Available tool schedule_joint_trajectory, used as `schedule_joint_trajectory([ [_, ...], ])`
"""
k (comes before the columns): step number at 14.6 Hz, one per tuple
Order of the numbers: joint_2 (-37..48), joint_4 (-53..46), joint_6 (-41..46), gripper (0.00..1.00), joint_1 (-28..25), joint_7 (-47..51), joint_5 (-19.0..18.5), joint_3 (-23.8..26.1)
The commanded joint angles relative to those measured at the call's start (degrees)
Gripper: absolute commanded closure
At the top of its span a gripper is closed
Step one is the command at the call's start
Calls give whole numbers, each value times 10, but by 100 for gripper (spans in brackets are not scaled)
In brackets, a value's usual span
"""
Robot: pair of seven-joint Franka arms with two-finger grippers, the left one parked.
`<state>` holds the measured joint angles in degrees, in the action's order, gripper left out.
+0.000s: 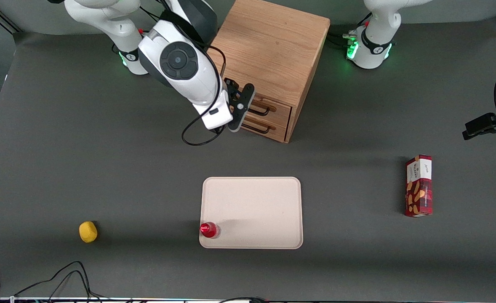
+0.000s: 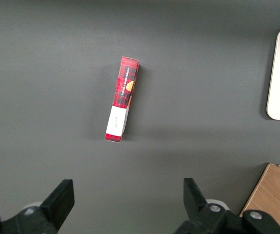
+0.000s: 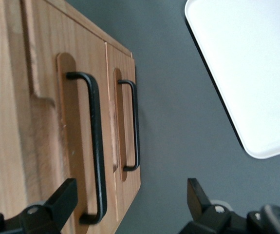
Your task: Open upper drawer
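The small wooden cabinet (image 1: 269, 50) stands toward the back of the table, its two drawers facing the front camera. The upper drawer (image 1: 278, 108) looks flush with the lower drawer (image 1: 273, 131). Its black bar handle (image 1: 261, 111) shows in the right wrist view (image 3: 96, 146), with the lower drawer's handle (image 3: 135, 126) beside it. My right gripper (image 1: 244, 110) is open just in front of the drawer fronts, at the handles' end toward the working arm. In the right wrist view the gripper (image 3: 130, 204) has the end of the upper handle between its spread fingers (image 3: 64, 201), not touching it.
A cream tray (image 1: 252, 198) lies nearer the front camera than the cabinet, with a small red-capped bottle (image 1: 209, 229) on its corner. A yellow ball-like object (image 1: 88, 232) lies toward the working arm's end. A red snack box (image 1: 419, 185) lies toward the parked arm's end, also in the left wrist view (image 2: 122, 100).
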<state>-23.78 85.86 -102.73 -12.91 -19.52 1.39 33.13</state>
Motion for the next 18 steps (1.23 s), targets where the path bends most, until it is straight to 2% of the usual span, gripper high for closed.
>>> schedule_joint_trajectory([
  [1,-19,15,-34,0,-11,-9,-12,6],
  [12,-39,36,-62,0,-17,-10,-32,7],
  [16,-47,35,-66,0,-17,-12,-59,7],
  [18,-49,34,-66,0,-15,-29,-60,4],
])
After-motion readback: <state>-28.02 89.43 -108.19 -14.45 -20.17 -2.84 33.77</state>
